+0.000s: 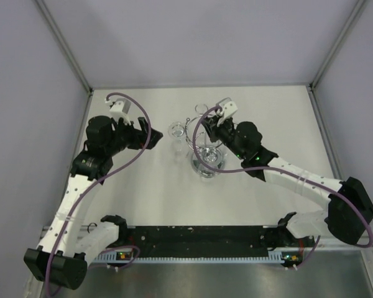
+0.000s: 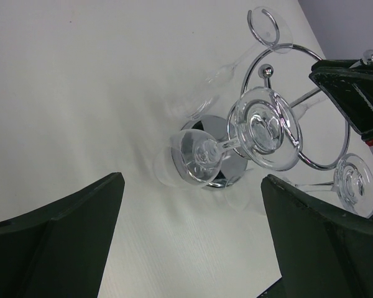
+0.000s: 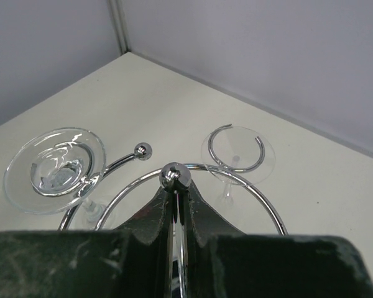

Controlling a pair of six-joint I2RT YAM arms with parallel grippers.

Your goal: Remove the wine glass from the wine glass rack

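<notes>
The chrome wine glass rack (image 1: pixel 206 160) stands mid-table, its hoop (image 2: pixel 311 164) and small rings holding upside-down glasses. The nearest wine glass (image 2: pixel 261 129) hangs by its foot in a ring, bowl (image 2: pixel 196 158) pointing down; it is also in the top view (image 1: pixel 176 131) and the right wrist view (image 3: pixel 55 161). My left gripper (image 2: pixel 193 248) is open just left of that glass (image 1: pixel 156 135), apart from it, with nothing between its fingers. My right gripper (image 3: pixel 177 198) is shut on the rack's central post just under its ball top (image 3: pixel 174 176).
Two more glasses hang on the rack, one at the far ring (image 3: pixel 237 152) and one at the right (image 2: pixel 354 180). A free arm ends in a small ball (image 3: pixel 142 150). Walls enclose the table on three sides (image 1: pixel 74 68).
</notes>
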